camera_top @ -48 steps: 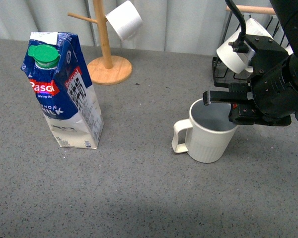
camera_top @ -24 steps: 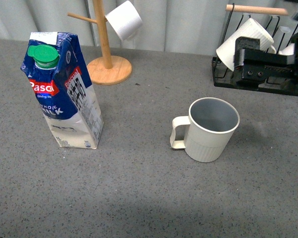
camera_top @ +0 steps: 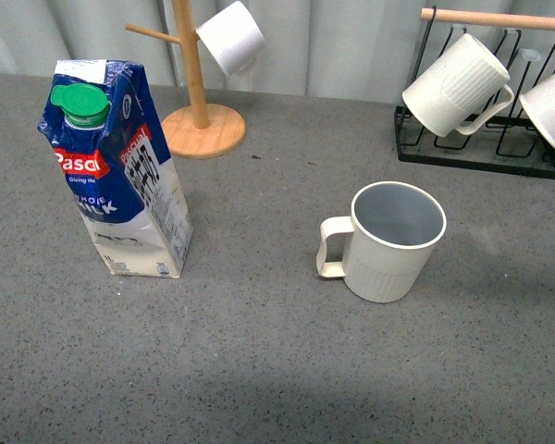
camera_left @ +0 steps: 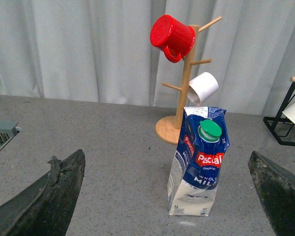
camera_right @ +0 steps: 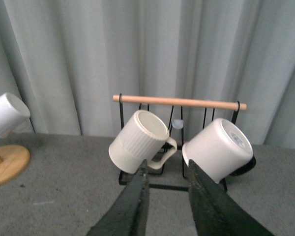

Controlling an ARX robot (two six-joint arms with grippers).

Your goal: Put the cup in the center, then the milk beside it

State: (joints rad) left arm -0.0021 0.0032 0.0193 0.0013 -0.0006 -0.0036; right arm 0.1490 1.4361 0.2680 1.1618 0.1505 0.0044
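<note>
Cup (camera_top: 393,242) stands upright on the middle stretch of the grey tabletop (camera_top: 259,370), handle toward the milk carton (camera_top: 120,171), which stands upright well apart on the left. Left gripper (camera_left: 165,153) jaws wide apart, facing the carton. Right gripper (camera_right: 167,169) jaws narrowly apart, facing the mug rack (camera_right: 177,102)

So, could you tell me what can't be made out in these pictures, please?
Front view: left claw and right claw are out of frame; mug tree cut by top edge.
Left wrist view: cup outside the frame.
Right wrist view: claw fingers hide part of the rack base; cup and milk unseen.
</note>
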